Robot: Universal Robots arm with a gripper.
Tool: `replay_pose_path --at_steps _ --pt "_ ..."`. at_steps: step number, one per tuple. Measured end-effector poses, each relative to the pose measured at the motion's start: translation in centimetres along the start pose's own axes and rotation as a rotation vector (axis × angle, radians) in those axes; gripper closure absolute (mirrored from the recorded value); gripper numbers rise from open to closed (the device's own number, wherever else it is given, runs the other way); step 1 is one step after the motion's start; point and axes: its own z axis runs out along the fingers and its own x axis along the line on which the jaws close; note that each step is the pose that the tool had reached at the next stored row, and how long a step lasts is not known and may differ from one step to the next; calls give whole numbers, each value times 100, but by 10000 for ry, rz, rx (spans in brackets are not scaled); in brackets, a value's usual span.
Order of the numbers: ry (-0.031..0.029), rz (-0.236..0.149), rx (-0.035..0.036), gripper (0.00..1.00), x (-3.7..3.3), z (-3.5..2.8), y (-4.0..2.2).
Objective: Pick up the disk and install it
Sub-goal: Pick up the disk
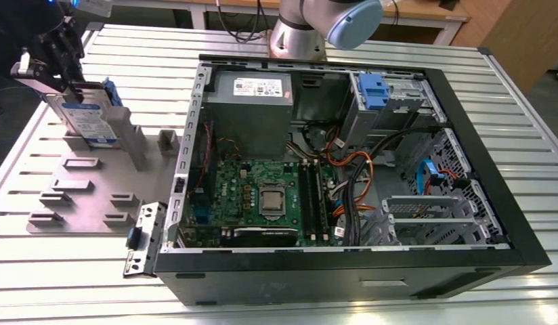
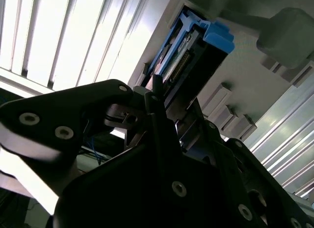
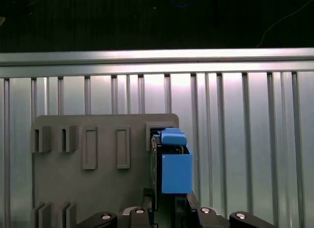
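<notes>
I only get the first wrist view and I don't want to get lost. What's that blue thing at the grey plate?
Observer: That's the disk, standing on edge; the exterior view shows its silver side with a blue-and-white label.
Operator: Where's the computer?
Observer: The open computer case lies on the table, to the exterior view's right of the grey plate.
Operator: Is anything blue in there?
Observer: Yes, a blue-handled caddy beside the grey power supply box.
</notes>
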Motion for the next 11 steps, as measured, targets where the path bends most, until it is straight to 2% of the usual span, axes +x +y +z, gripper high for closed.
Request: replay_pose_path --at_steps 4,11 --pt "2 0 -3 65 -3 -70 1" --pt "8 0 -3 65 -3 -78 1"
